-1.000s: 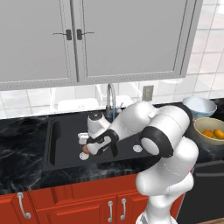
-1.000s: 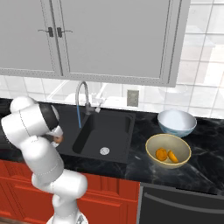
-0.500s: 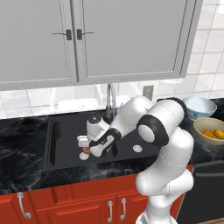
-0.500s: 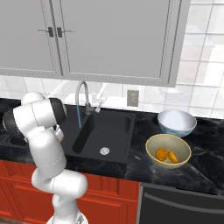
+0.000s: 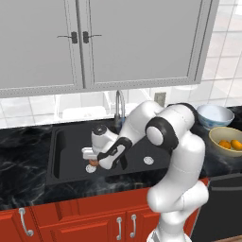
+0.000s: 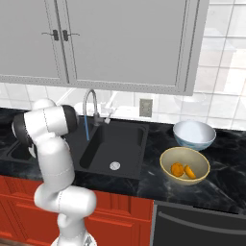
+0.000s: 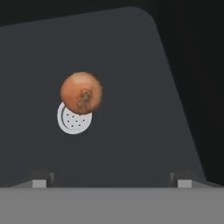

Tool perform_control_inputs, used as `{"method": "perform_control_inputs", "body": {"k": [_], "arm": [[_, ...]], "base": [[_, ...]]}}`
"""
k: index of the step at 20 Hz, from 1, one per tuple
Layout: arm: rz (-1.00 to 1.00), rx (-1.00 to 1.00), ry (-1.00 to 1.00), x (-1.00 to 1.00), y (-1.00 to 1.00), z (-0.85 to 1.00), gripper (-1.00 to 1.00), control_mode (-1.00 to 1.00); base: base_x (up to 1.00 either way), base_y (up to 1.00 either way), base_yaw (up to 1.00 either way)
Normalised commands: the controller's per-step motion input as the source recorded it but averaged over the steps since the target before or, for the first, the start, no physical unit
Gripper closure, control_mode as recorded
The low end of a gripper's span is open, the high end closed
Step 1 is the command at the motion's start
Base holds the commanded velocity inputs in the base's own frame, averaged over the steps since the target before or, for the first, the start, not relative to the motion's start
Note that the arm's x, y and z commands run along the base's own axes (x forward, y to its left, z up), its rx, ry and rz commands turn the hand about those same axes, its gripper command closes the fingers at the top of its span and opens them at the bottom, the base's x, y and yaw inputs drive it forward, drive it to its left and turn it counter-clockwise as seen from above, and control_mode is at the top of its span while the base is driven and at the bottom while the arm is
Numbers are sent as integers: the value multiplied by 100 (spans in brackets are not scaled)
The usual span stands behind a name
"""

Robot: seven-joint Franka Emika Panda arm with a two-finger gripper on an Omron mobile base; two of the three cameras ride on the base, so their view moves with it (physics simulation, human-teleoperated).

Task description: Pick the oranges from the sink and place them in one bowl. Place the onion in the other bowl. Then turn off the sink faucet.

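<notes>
The reddish-brown onion [image 7: 81, 92] lies on the floor of the sink's [image 5: 71, 142] left basin, overlapping the round drain [image 7: 73, 119]. My gripper [image 7: 112, 180] hangs above it, open, its tips wide apart with nothing between them. From the left base view the gripper [image 5: 90, 157] sits just over the onion [image 5: 93, 163]. Both oranges [image 6: 178, 169] [image 6: 189, 171] rest in the yellow-tan bowl [image 6: 202, 161]. Behind it the pale blue-white bowl [image 6: 193, 134] holds nothing. A thin blue stream falls from the silver faucet [image 6: 89, 103].
The right basin [image 6: 120, 141] holds just its drain [image 6: 114, 166]. Black stone counter surrounds the sink, with grey wall cabinets [image 5: 118, 42] overhead. Both bowls [image 5: 227, 137] [image 5: 215, 115] stand on the counter to the right of the sink.
The arm's elbow and shoulder have swung left over the sink. The gripper has stayed over the onion in the left basin, still open.
</notes>
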Motion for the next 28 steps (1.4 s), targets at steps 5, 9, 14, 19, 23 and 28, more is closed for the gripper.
{"method": "perform_control_inputs", "body": {"k": [5,9,14,19,23,28], "arm": [[0,0,0,16,3,-5,-100,-100],[-2,0,0,14,0,-10,-100,-100],[-3,0,0,9,1,-18,-100,-100],[-2,0,0,13,7,-19,-100,-100],[-1,0,0,23,22,-12,-100,-100],[-2,0,-1,13,25,-1,-100,-100]], "base": [[0,0,0],[0,0,0],[0,0,0],[0,0,0],[0,0,0],[0,0,0]]}}
